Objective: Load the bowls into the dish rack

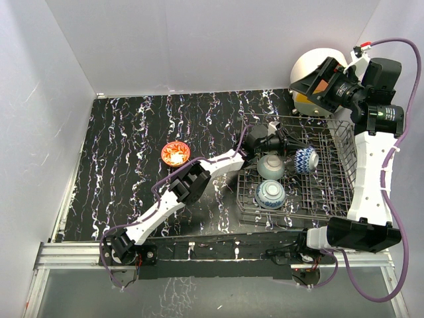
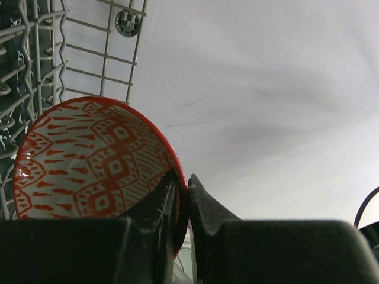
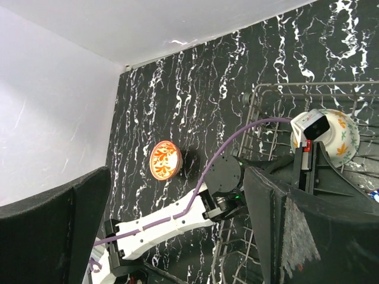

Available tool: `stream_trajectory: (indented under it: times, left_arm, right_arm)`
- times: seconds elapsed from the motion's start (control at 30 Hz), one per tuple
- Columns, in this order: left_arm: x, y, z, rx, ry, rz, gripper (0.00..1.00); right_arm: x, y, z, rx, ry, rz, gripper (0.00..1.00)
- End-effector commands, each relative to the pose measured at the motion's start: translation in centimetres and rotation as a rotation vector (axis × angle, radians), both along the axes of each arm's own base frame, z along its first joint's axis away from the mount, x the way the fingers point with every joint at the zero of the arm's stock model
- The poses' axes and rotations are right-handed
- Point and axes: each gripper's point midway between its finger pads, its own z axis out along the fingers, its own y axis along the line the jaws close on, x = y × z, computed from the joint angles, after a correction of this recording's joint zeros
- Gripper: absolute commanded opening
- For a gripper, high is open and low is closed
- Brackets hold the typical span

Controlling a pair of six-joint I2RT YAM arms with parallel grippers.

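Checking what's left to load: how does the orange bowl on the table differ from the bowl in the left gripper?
The orange bowl sits free on the table; the held bowl is pinched by its rim in the left gripper at the dish rack. The orange bowl shows pale swirls inside; the held bowl, red diamonds on white. Both are small and round.

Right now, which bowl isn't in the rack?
The orange-red bowl on the black table, left of the dish rack. Three others sit inside the rack; the left gripper holds the red-patterned bowl over it.
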Motion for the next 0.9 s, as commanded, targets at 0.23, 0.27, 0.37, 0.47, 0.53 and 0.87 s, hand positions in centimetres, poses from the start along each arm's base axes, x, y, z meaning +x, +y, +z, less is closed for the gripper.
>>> stream_trajectory:
  times: [0.23, 0.27, 0.37, 0.47, 0.53, 0.87]
  left_arm:
    - [-0.4, 0.2, -0.8, 0.002, 0.051, -0.027, 0.38]
    - [-0.2, 0.3, -0.8, 0.002, 0.049, -0.021, 0.42]
    - [0.5, 0.7, -0.7, 0.003, 0.043, -0.005, 0.49]
    - [1.2, 1.2, -0.3, 0.002, 0.031, 0.008, 0.52]
    - [1.6, 1.7, 0.0, 0.005, 0.021, 0.015, 0.54]
    - [3.3, 6.0, 1.4, 0.071, -0.057, 0.031, 0.61]
  right_arm:
    - [-1.0, -1.1, 1.0, -0.071, -0.024, -0.060, 0.98]
    - [-0.9, -1.2, 0.9, -0.070, -0.020, -0.060, 0.98]
    - [-0.8, -1.1, 0.7, -0.068, -0.015, -0.057, 0.98]
    - [-0.6, -1.2, 0.7, -0.066, -0.011, -0.057, 0.98]
    - [-0.5, -1.2, 0.5, -0.063, -0.004, -0.057, 0.98]
    - [-0.5, -1.6, -0.7, -0.065, 0.034, -0.085, 0.98]
